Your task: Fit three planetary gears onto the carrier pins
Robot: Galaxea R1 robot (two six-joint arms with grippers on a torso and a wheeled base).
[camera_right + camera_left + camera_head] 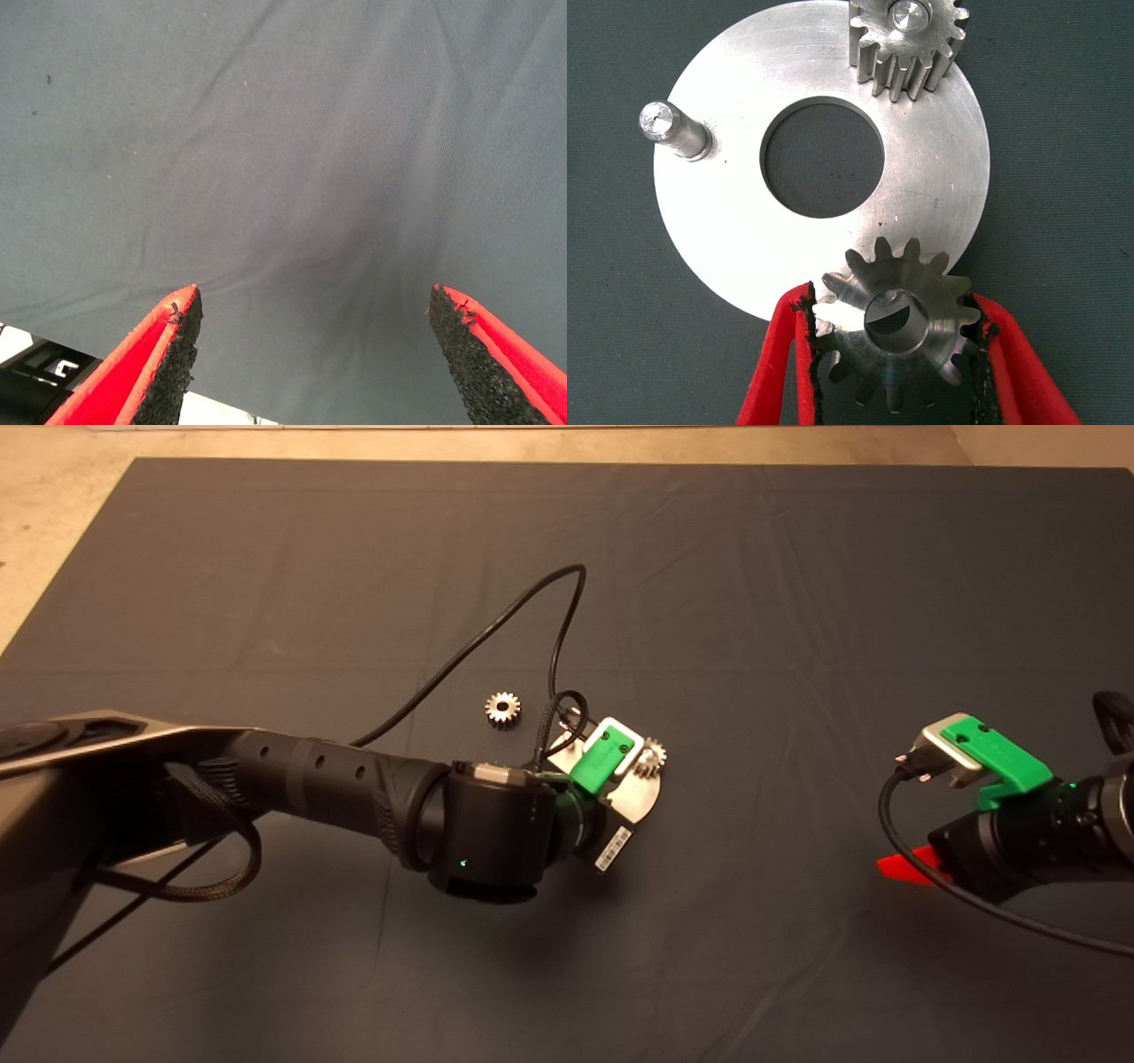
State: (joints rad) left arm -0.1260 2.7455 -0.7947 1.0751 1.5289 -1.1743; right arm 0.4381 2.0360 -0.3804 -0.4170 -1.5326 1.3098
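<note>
The round silver carrier plate (921, 204) lies on the mat and is mostly hidden under my left gripper in the head view (640, 802). One planetary gear (905, 49) sits on a pin (904, 13) and shows in the head view (653, 756). One pin (671, 129) stands bare. My left gripper (895, 345) is shut on a second gear (897, 341), held over the plate's edge with a pin tip showing in its bore. A third gear (502, 708) lies loose on the mat. My right gripper (314, 332) is open and empty at the right of the mat.
A black cable (496, 629) loops from the left wrist across the mat behind the plate. The dark mat (797, 602) covers the table, with its far edge and the floor beyond.
</note>
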